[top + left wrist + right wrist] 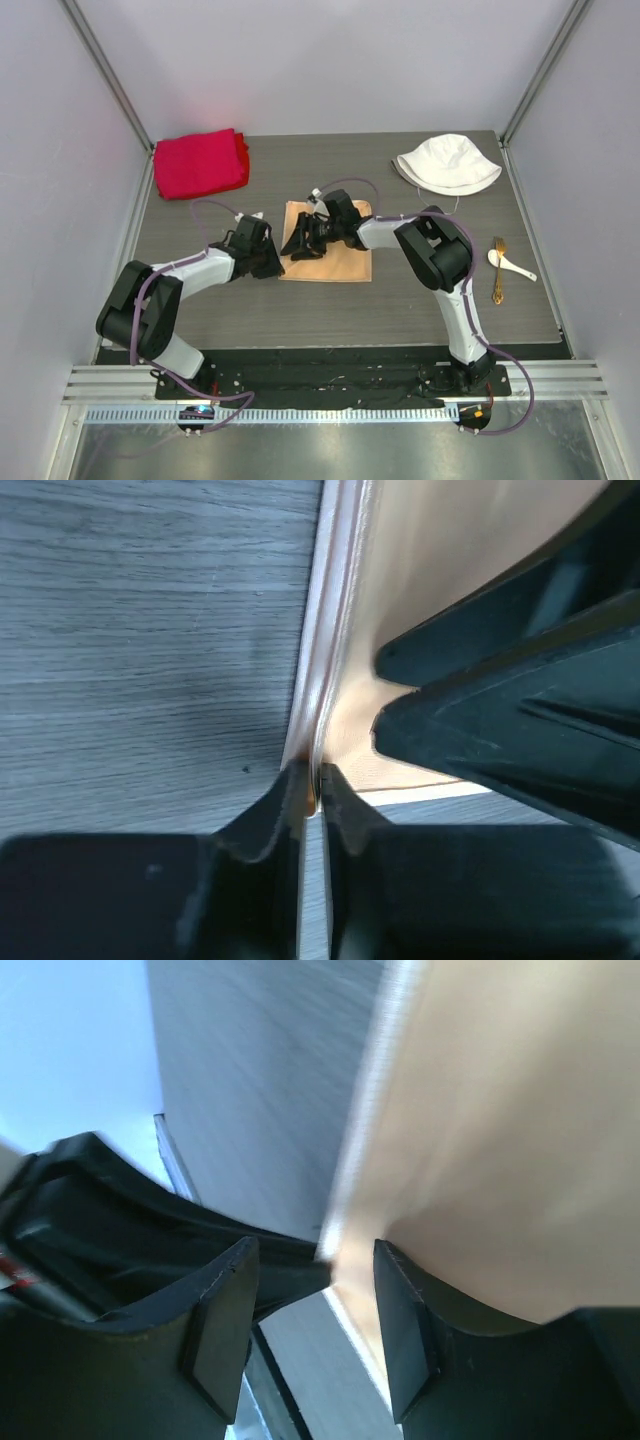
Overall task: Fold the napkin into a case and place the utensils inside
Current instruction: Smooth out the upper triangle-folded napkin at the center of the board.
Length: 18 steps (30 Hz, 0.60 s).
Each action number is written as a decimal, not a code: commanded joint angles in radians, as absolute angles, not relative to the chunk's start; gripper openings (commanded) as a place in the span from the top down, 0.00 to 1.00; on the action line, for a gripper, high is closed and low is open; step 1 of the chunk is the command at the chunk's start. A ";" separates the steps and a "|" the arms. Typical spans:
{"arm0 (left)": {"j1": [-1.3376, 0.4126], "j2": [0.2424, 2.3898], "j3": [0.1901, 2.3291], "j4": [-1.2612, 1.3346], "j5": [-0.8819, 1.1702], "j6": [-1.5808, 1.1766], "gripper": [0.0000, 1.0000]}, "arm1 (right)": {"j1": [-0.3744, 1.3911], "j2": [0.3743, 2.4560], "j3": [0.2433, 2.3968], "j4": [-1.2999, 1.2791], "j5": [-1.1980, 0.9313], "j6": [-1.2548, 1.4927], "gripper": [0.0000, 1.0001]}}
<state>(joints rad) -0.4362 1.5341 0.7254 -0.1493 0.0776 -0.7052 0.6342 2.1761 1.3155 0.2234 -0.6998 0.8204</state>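
My left gripper [312, 780] is clamped on the left edge of the napkin [340, 262], which lies mid-table; I judge this is to lift it for a fold. Just beside it, my right gripper [315, 1260] stands partly wide, holding nothing. The white spoon [512, 265] and gold fork [497, 272] wait well right. Farther back lie a red cloth [198, 163] and a white bucket hat [448, 163].

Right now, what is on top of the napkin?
The left gripper pinches the napkin at its left edge; the right gripper hangs open over it. The spoon lies off it. Cloth beneath the grippers is hidden.
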 commanded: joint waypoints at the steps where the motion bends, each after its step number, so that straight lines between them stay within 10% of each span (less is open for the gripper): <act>1: -0.437 1.494 0.706 -0.166 0.006 -0.716 0.79 | 0.624 2.223 1.347 0.278 -0.706 0.831 0.45; 5: -0.466 1.436 0.722 -0.262 -0.117 -0.706 0.52 | 0.620 2.241 1.347 0.279 -0.703 0.831 0.45; 18: -0.465 1.537 0.707 -0.242 -0.120 -0.712 0.58 | 0.607 2.238 1.361 0.255 -0.706 0.821 0.45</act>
<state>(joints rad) -0.4633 1.4845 0.7216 -0.2359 -0.0864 -0.7216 0.6128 2.2280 1.3361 0.2741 -0.7357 0.8486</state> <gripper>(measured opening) 0.440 0.550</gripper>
